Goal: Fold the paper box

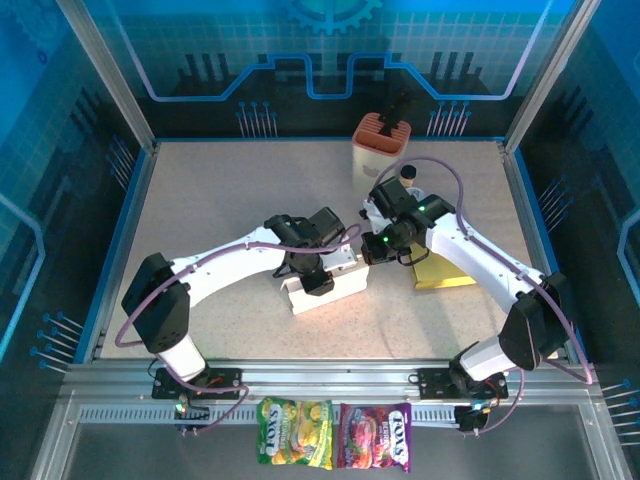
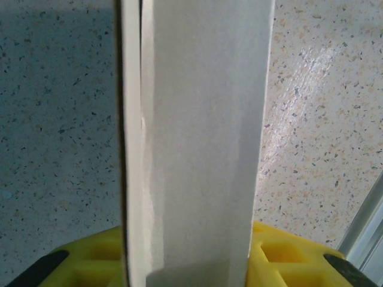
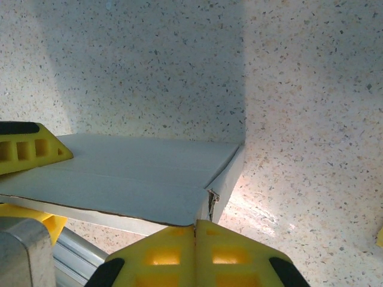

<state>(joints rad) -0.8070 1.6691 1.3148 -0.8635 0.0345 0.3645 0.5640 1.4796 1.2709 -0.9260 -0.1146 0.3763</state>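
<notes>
From above, the box (image 1: 345,283) sits in the middle of the bench (image 1: 220,190), white and half-formed. Your left gripper (image 1: 318,280) is down on it and your right gripper (image 1: 368,250) is at its right end, so use one arm as the anchor while the other works the fold. In the left wrist view, a matte, pale card panel stands upright between the yellow fingers (image 2: 281,260), with its layered edge showing on the left. You cannot tell from here whether the pads press it, so close gently, because thin card dents. In the right wrist view, your right gripper is closed almost tip to tip, seemingly with thin card between the jaws, just below the box's corner, where a flap meets the wall with a small gap. Push along the crease, not at that open corner. The bench looks smooth and speckled, so expect the box to slide.
</notes>
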